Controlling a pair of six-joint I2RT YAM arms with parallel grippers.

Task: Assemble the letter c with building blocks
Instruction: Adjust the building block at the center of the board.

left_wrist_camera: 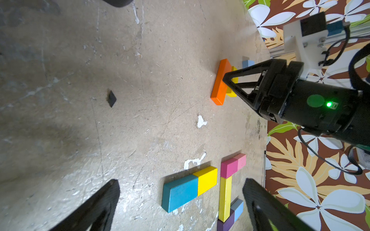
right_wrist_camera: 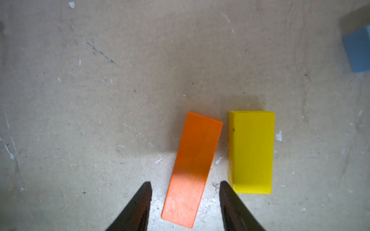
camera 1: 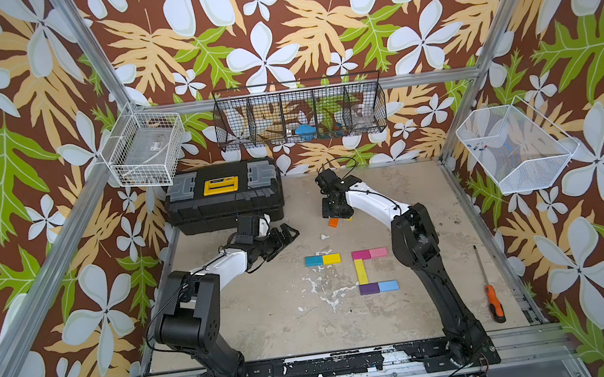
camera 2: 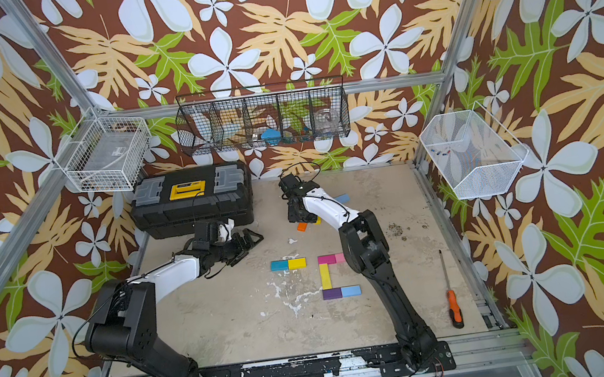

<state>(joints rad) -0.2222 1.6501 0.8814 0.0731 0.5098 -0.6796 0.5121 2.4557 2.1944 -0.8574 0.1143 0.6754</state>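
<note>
Both top views: set high over the front edge of the table point(camera 1: 270, 320), facing down and toward the back wall point(camera 1: 290, 20), far enough off to hold the whole table and the toolbox point(camera 1: 223, 196); near-identical framing, shifted a little sideways. Left wrist view: low over the table, rolled sideways, looking out between the fingers of the left gripper point(left_wrist_camera: 181, 180) toward the right gripper point(left_wrist_camera: 226, 80) and the orange block point(left_wrist_camera: 220, 82) under it. Right wrist view: very close, aimed straight down past the fingertips point(right_wrist_camera: 147, 192) onto the same orange block point(right_wrist_camera: 192, 170) and a yellow block point(right_wrist_camera: 251, 152) just beside it. Shared by all four: the orange block point(camera 2: 302, 226).
</note>
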